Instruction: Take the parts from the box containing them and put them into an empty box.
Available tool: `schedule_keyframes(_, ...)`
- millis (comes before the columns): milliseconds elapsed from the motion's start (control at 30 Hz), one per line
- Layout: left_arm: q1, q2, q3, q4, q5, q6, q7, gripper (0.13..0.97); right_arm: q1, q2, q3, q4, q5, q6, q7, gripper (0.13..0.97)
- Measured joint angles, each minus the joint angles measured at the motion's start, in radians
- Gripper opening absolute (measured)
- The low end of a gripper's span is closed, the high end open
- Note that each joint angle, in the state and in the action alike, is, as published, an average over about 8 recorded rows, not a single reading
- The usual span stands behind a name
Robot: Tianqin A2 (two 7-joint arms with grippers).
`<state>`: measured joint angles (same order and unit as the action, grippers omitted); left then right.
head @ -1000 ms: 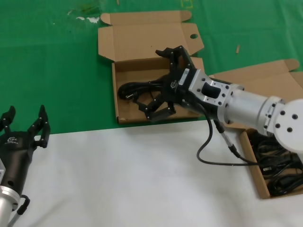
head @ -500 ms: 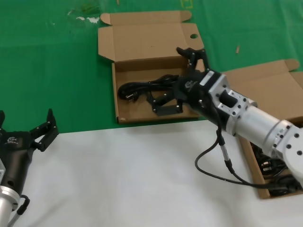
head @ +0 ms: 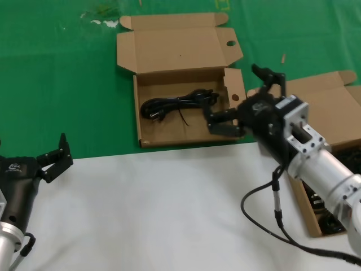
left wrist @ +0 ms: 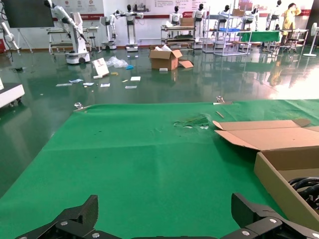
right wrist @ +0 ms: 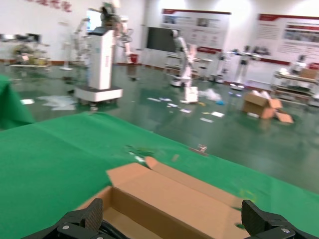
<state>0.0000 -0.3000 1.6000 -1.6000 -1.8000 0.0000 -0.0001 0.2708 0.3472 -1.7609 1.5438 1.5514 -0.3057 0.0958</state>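
Note:
The wide carton with punched holes (head: 148, 127) lies open at the centre back, and one black power cord (head: 177, 104) lies inside it. My right gripper (head: 237, 97) is open and empty, hovering over that carton's right edge. The right wrist view looks across the same carton (right wrist: 169, 191) between the open fingers (right wrist: 82, 219). The askew carton (head: 302, 206) at the right holds more black cords (head: 337, 217), partly hidden by my right arm. My left gripper (head: 31, 153) is open and empty at the near left. The left wrist view shows its open gripper (left wrist: 164, 219) over green cloth.
A green cloth (head: 62, 84) covers the far half of the table and a white surface (head: 141, 209) the near half. A cable (head: 271, 220) loops down from my right arm. In the left wrist view the holed carton (left wrist: 276, 181) shows far off to one side.
My right gripper has drawn back to the right, from above the cord to the holed carton's right edge. The cord stays in that carton. My left gripper has shifted slightly.

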Motion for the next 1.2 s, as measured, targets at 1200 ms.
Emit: schedule_keyframes(1200, 0.0, 0.0, 0.0, 0.0, 0.0, 0.0, 0.0, 0.966, -0.243, -0.042, 0.144, 0.05, 0.223, 0.274, -0.086, 0.966)
